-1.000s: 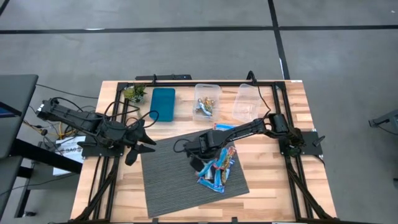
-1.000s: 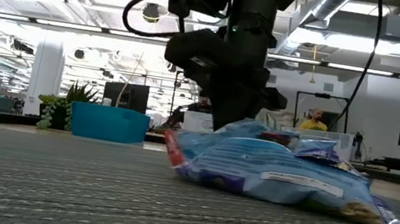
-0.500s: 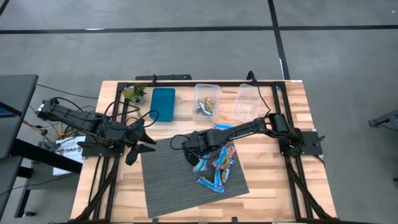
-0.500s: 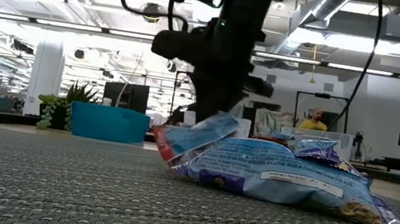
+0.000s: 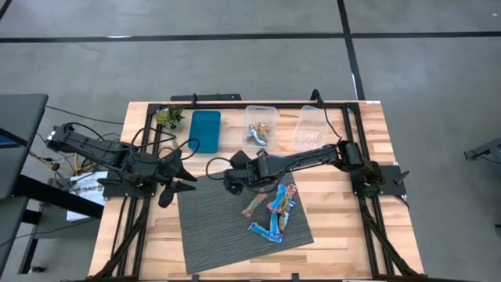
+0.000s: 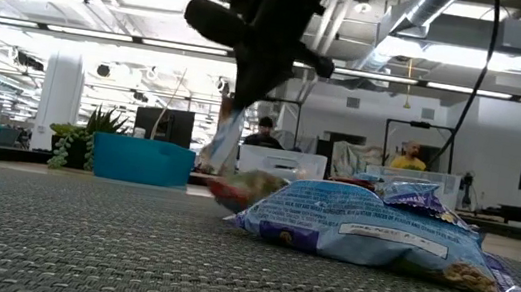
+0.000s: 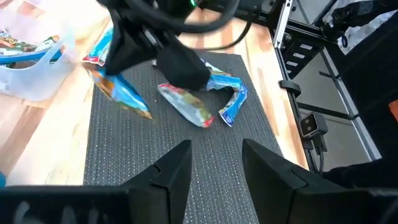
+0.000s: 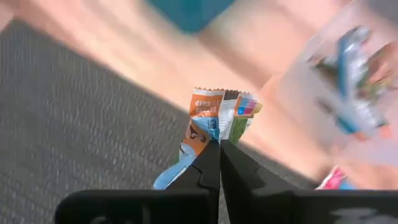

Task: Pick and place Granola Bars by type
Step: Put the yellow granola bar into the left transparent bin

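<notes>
Right gripper is clamped on one granola bar and has lifted it off the pile since half a sec ago, swinging toward the far tubs, so sorting's prob mid-transfer. Left gripper waits w/ fingers spread at the grey mat's left edge. Wooden table, big office behind
</notes>
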Controlling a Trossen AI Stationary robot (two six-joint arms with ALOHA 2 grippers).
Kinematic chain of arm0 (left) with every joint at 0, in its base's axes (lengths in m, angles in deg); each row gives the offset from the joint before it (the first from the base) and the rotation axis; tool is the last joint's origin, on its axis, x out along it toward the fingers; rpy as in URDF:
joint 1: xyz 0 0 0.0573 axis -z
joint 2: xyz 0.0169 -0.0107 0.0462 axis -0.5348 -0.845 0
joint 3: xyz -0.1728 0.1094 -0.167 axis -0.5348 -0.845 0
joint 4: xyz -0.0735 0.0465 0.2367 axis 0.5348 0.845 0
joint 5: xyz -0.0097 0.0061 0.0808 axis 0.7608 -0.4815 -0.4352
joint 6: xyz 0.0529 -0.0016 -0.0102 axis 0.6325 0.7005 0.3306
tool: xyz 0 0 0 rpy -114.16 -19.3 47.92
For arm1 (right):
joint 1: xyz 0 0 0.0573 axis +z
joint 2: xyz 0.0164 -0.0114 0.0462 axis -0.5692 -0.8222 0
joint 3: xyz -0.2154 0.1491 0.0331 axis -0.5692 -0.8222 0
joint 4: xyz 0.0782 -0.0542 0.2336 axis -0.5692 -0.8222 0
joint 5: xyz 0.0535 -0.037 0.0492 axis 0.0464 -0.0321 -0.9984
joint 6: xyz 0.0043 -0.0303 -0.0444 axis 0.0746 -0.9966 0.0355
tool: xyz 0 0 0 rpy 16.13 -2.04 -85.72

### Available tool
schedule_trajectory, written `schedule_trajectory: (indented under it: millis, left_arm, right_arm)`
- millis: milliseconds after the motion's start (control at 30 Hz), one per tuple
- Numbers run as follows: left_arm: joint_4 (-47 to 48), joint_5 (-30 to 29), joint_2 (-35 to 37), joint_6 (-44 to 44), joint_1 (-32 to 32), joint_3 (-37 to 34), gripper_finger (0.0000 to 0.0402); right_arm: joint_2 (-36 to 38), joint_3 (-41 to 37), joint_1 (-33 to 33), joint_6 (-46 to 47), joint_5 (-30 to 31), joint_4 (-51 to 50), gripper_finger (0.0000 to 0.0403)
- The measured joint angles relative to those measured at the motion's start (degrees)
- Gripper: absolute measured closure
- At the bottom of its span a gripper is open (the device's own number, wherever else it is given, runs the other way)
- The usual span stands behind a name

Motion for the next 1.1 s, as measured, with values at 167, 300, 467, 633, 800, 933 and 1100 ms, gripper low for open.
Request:
schedule_trajectory:
  millis: [167,300,467,633,800,933,1100]
  left_arm:
    - [-0.04,-7.43,0.0,-1.66,0.0,0.0,0.0267]
    - [-0.07,-14.51,0.0,-1.74,-0.02,0.0,0.0267]
    - [-0.22,-19.82,0.0,-2.11,-0.02,0.02,0.0267]
    - [-0.24,-21.64,0.0,-2.4,-0.53,0.02,0.0267]
    - [-0.25,-21.28,0.0,-2.4,-2.95,0.02,0.0267]
    - [-0.28,-19.6,0.0,-2.4,-4.58,0.02,0.0267]
    - [-0.27,-18.9,-0.02,-2.4,-5.27,0.02,0.0267]
  right_arm:
    - [0.0,5.37,-2.42,-0.04,4.93,-7.88,0.0403]
    - [0.02,9.26,-5.09,-0.92,8.15,-15.13,0.0403]
    - [0.05,13.21,-9.2,-5.73,10.14,-20.08,0.0403]
    - [0.07,15.59,-14.23,-10.19,10.11,-22.88,0.0403]
    - [0.07,15.77,-18.97,-12.56,5.12,-23.19,0.0403]
    - [0.04,15.77,-21.63,-14.84,0.68,-22.74,0.0386]
    - [0.04,15.77,-22.88,-15.15,0.33,-22.81,0.033]
